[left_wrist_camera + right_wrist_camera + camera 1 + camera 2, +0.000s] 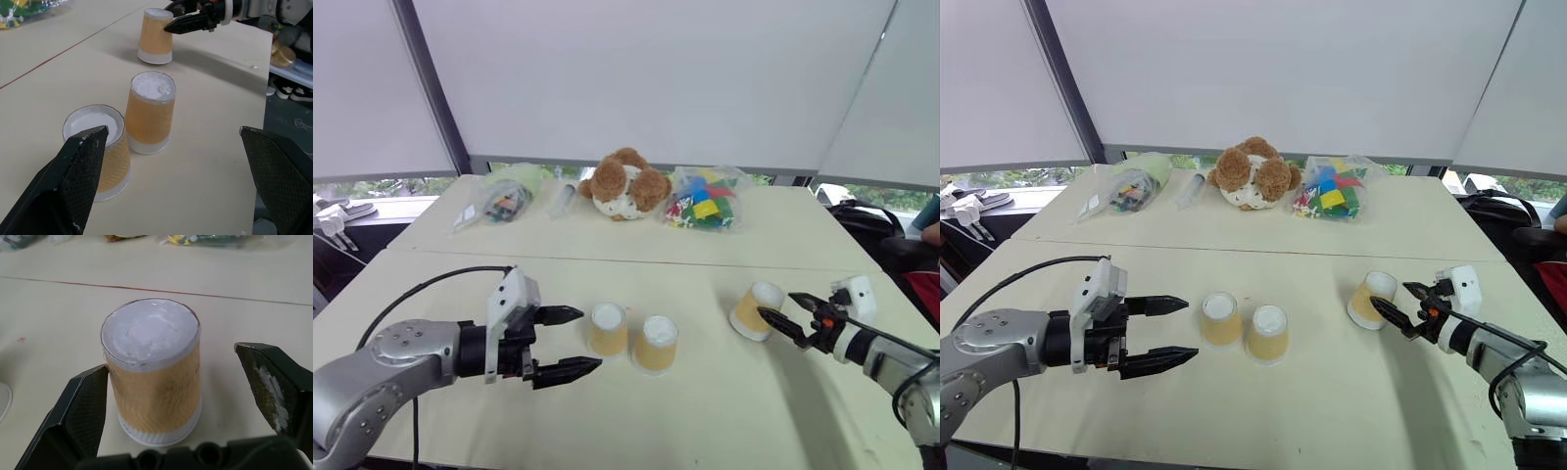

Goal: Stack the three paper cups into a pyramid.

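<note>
Paper cup [152,372] stands between open right end effector [785,318] fingers.

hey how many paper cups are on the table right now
3, all upside down on the near table. Two stand side by side in the middle: the left cup and the middle cup. The third cup stands apart, between the right gripper's open fingers.

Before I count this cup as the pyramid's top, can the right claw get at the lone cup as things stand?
Probably yes. The right claw is open, with the lone cup upside down between its fingers, and nothing blocks it.
</note>
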Robot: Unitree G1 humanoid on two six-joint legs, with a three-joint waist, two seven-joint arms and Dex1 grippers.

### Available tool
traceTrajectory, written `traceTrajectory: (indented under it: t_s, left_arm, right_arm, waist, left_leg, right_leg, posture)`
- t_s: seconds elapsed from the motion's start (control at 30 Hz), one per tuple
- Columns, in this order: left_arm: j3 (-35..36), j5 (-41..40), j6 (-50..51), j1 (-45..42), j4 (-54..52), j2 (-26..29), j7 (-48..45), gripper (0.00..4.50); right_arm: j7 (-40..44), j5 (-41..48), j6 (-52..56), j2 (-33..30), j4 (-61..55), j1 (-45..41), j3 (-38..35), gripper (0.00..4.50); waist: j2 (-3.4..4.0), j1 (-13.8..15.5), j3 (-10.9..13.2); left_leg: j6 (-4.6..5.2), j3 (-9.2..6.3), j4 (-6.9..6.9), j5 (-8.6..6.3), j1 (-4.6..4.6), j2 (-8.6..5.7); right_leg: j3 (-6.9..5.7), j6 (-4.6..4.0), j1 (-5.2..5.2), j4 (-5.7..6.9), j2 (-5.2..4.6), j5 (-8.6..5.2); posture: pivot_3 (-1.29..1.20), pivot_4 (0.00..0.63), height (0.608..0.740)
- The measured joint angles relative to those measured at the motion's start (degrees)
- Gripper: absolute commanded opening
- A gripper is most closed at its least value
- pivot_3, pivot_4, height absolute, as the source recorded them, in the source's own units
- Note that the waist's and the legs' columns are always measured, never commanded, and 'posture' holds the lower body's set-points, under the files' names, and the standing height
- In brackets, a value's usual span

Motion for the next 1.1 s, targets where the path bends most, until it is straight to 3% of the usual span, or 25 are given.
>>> traceTrajectory:
  t_s: [0.43,0.53,0.63,0.9,1.1]
  left_arm:
    - [-2.58,2.23,-2.26,1.93,-0.26,-0.78,1.84,4.44]
    - [-2.58,2.50,-2.33,2.22,-0.26,-0.78,2.04,4.50]
    - [-2.52,2.71,-2.33,2.76,-0.26,-0.78,2.20,4.50]
    - [0.84,2.41,-2.19,5.67,0.18,-0.64,3.48,4.50]
    - [6.03,2.45,-2.21,8.88,1.39,1.84,2.46,4.50]
  right_arm:
    - [2.33,-0.55,-0.33,2.05,4.52,-4.24,2.36,4.50]
    - [2.80,-1.06,-0.93,2.26,6.13,-4.96,2.69,3.59]
    - [3.06,-1.69,-2.02,2.31,6.94,-6.05,3.13,2.18]
    - [4.55,-1.87,2.40,-0.27,1.37,-9.76,6.59,2.15]
    - [2.69,7.30,16.85,0.75,-15.92,-27.24,9.87,2.15]
  waist:
    - [0.00,0.10,0.00]
    - [0.00,0.07,0.00]
    - [0.00,0.02,0.00]
    - [0.20,-0.23,0.12]
    - [0.11,-1.44,0.08]
  left_leg:
    - [0.00,0.03,0.01,0.00,0.00,0.00]
    - [0.00,0.03,0.01,0.00,0.00,0.00]
    - [0.00,0.03,0.01,0.00,0.00,0.00]
    - [0.00,0.02,-0.01,0.00,0.00,0.03]
    - [-0.01,-0.06,-0.23,0.00,0.00,0.09]
  right_leg:
    - [0.00,-0.01,0.01,0.00,-0.01,0.00]
    - [0.00,-0.01,0.00,0.00,-0.01,0.00]
    - [0.00,-0.01,0.00,0.00,0.00,0.00]
    - [0.06,0.04,-0.11,0.03,-0.03,0.03]
    - [0.00,0.00,-0.28,0.19,0.02,0.00]
  posture:
    - [0.00,0.150,0.740]
    - [0.00,0.150,0.740]
    - [0.00,0.150,0.740]
    - [0.00,0.150,0.740]
    - [0.00,0.150,0.740]
